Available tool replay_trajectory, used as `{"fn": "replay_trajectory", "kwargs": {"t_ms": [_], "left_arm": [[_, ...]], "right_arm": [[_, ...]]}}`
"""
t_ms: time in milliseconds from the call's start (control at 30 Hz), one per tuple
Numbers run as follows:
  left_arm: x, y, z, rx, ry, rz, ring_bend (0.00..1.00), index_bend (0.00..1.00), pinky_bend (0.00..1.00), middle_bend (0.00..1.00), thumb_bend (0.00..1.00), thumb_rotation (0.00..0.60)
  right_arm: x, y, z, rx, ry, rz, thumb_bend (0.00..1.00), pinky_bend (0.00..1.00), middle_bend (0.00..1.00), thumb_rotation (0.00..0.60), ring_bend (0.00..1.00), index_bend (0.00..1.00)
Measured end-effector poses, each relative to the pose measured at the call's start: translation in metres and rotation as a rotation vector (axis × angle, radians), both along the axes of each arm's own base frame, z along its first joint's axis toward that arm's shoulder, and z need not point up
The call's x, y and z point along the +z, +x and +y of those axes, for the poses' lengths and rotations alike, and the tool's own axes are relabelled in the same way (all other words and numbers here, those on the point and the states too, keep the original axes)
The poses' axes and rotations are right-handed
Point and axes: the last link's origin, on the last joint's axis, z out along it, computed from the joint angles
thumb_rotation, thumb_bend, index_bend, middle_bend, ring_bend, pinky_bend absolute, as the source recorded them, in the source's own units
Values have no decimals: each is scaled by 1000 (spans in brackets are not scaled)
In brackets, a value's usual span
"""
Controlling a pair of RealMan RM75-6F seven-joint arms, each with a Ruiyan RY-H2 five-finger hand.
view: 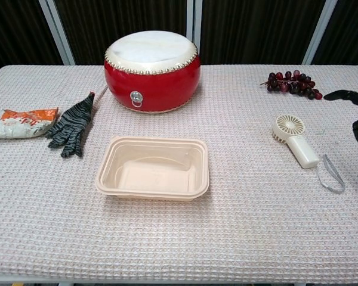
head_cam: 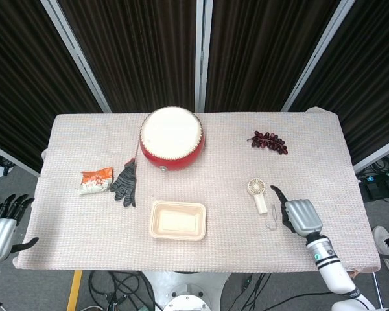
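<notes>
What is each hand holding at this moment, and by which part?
Nothing is held. The right hand hovers beside the handheld fan, which lies free on the table, and the left hand is off the table edge, holding nothing.

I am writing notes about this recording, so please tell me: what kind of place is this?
Probably a lab or test room, not a home. One cloth-covered table stands before dark curtains, loose cables lie on the floor, and unrelated things sit apart: a drum, a small fan, grapes.
</notes>
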Motion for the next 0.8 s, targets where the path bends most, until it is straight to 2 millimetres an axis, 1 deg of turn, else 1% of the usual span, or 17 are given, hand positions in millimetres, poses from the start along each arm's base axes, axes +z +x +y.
{"fn": "replay_trajectory", "kwargs": {"t_ms": [100,200,267,300,333,367,433,467,500,533,567,600,633,800], "left_arm": [[-1,2,0,-6,-3,-2,0,135,160,99,0,600],[-3,5,0,-12,-7,-2,0,135,160,99,0,600],[-3,7,0,-16,-9,-3,0,136,160,99,0,600],[-4,8,1,-18,-9,-4,0,135,160,99,0,600],[-4,9,1,-21,-10,-5,0,135,160,99,0,600],[-5,10,1,-23,-10,-4,0,135,160,99,0,600],[-6,13,1,-29,-12,-2,0,136,160,98,0,600],[-7,14,1,-31,-13,-2,0,136,160,99,0,600],[-7,16,2,-34,-14,-2,0,136,160,99,0,600],[-8,18,2,-39,-15,-2,0,136,160,99,0,600],[-9,20,2,-43,-16,-1,0,135,160,99,0,600],[-9,21,3,-47,-17,-1,0,135,160,99,0,600],[-10,24,3,-53,-17,0,0,135,160,99,0,600],[-11,32,5,-65,-14,4,0,135,160,99,0,600]], "right_arm": [[15,-4,5,9,-57,-1,1000,781,856,600,792,0],[34,-14,12,4,-124,-7,1000,780,846,600,787,0],[46,-25,18,-8,-168,-7,999,752,774,600,732,0],[51,-30,21,-13,-186,-3,978,727,718,600,682,0],[57,-37,25,-18,-208,8,917,699,657,600,619,0],[61,-42,28,-23,-221,19,833,669,599,600,557,0],[67,-57,37,-43,-234,42,566,550,448,600,379,0],[70,-64,42,-56,-234,52,408,423,349,600,243,0],[72,-70,47,-69,-231,61,254,255,239,600,119,0],[74,-78,53,-83,-230,73,168,153,166,600,54,0],[77,-82,55,-86,-234,83,59,31,64,600,1,0],[79,-85,57,-85,-244,95,28,4,31,600,0,0],[82,-88,58,-79,-264,108,6,0,8,600,0,0],[94,-88,62,-20,-379,65,0,0,0,600,0,0]]}}
